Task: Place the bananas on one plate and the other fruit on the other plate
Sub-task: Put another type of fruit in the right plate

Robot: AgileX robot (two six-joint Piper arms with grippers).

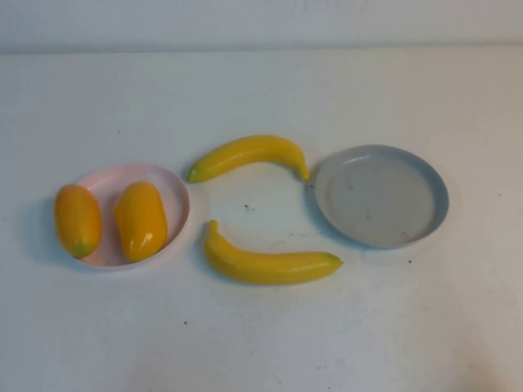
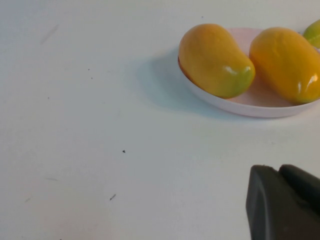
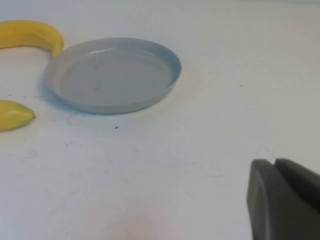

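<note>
Two orange-yellow mango-like fruits (image 1: 78,220) (image 1: 140,219) lie on the pale pink plate (image 1: 174,196) at the left; one overhangs its left rim. They also show in the left wrist view (image 2: 215,60) (image 2: 286,64) on the pink plate (image 2: 250,106). Two yellow bananas (image 1: 248,155) (image 1: 270,261) lie on the table between the plates. The grey plate (image 1: 382,196) at the right holds nothing; it shows in the right wrist view (image 3: 112,74) with banana ends (image 3: 30,34) (image 3: 12,114). My left gripper (image 2: 277,172) and right gripper (image 3: 274,166) are shut, empty, out of the high view.
White table (image 1: 261,343) with a few dark specks and scuff marks; a pale wall runs along its far edge.
</note>
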